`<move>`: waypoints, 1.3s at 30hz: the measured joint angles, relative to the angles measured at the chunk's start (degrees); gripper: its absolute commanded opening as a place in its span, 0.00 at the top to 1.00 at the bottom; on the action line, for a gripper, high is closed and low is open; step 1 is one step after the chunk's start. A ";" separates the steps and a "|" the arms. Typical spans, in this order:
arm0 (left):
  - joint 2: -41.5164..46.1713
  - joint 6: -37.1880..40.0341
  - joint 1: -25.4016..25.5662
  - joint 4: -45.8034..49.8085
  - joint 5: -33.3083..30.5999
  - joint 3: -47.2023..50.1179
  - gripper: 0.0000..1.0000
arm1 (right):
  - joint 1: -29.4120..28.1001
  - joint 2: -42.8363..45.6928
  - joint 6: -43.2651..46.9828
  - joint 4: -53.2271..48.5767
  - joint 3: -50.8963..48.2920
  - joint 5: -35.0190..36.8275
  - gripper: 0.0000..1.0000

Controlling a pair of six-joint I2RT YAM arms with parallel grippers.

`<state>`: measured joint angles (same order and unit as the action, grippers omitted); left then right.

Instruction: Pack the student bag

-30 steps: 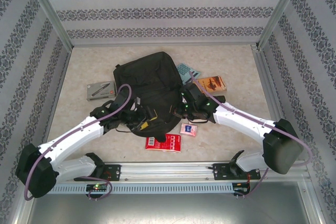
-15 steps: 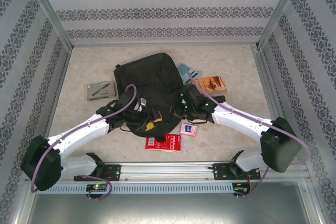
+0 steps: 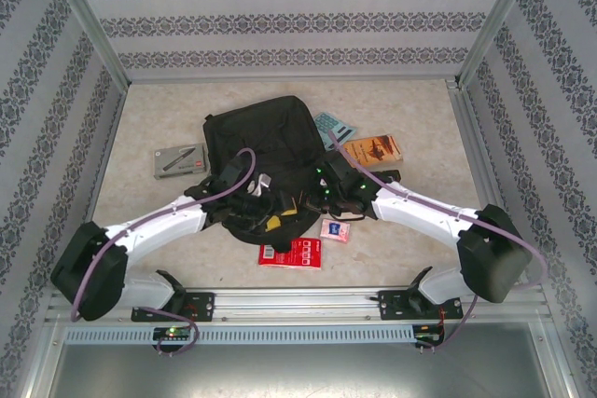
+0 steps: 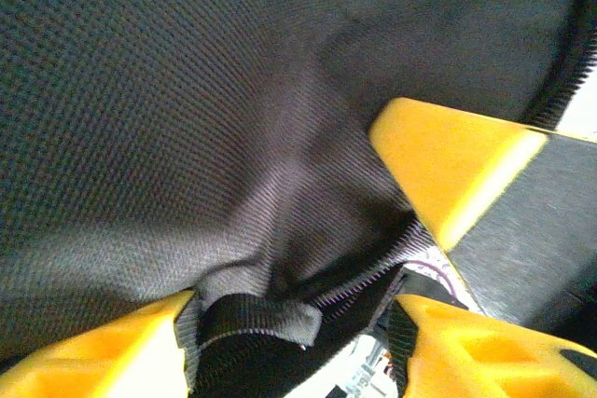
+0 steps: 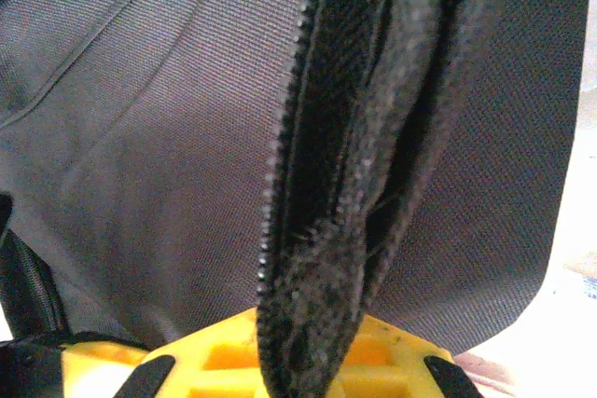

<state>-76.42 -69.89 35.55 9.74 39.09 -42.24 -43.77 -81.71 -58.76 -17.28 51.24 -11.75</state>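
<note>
The student bag (image 3: 261, 142), a large black backpack, lies in the middle of the table. My left gripper (image 3: 273, 208) is at its near edge. In the left wrist view its yellow fingers (image 4: 103, 351) stand apart, with bunched bag fabric (image 4: 187, 118), a webbing loop (image 4: 256, 319) and a zipper edge between them. My right gripper (image 3: 315, 195) is at the bag's near right side. It is shut on a fold of the bag's zipper edge (image 5: 326, 230), which rises out of the yellow jaws at the right gripper (image 5: 308, 365).
A grey box (image 3: 179, 160) lies left of the bag. A teal item (image 3: 334, 128) and an orange book (image 3: 373, 149) lie to its right. A pink card (image 3: 336, 230) and a red book (image 3: 291, 253) lie near the front. A yellow and grey finger of my right gripper is close to my left fingers.
My left arm has reached further right and in towards the bag's near edge. The right gripper has stayed in place and still holds the bag.
</note>
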 measured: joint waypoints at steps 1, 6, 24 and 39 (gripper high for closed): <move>-0.52 0.39 0.00 0.07 0.09 -0.11 0.52 | 0.00 -0.04 0.00 0.00 0.00 0.02 1.00; -1.51 2.51 0.00 1.36 -0.11 -1.88 0.65 | 0.00 -0.09 0.04 0.26 0.04 0.20 1.00; 0.44 9.40 0.02 9.62 -6.47 -8.35 1.00 | -0.74 -0.63 0.61 1.07 1.38 1.42 1.00; 5.51 8.90 0.07 8.15 -11.06 -3.61 1.00 | -1.40 -0.63 0.61 2.99 1.38 2.25 1.00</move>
<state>-70.91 -60.99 35.62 17.89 28.03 -45.84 -45.17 -82.35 -58.15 -14.28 52.62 -9.50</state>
